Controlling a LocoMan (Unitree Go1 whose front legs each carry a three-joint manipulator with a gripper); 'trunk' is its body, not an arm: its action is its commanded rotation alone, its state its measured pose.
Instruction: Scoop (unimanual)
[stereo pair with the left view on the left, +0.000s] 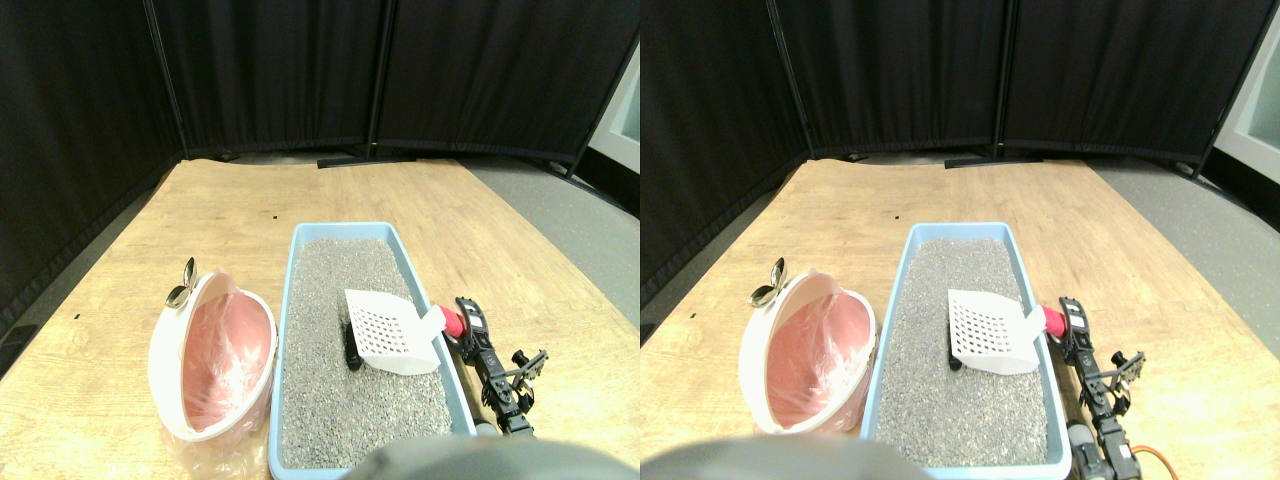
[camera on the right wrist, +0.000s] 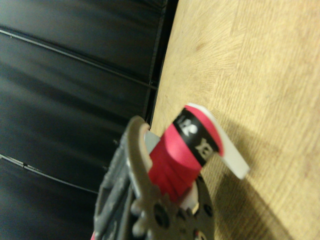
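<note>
Right hand (stereo pair with the left view on the left: 458, 322) grips the scoop (stereo pair with the left view on the left: 385, 328) by its red handle, blade over the litter in the tray (stereo pair with the left view on the left: 300, 238), just beside the dark lump (stereo pair with the left view on the left: 351, 352). Best to dip the blade low, slide under it, keep level, then carry to the bin (stereo pair with the left view on the left: 160, 345).

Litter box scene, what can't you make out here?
- Dark lump, stereo pair view: half hidden under the white scoop.
- Litter box near end: cut off by the bottom edge.
- Claw, wrist view: blurred, the red-wrapped handle covers the gap.
- Bin bottom: hidden by its pink liner.
</note>
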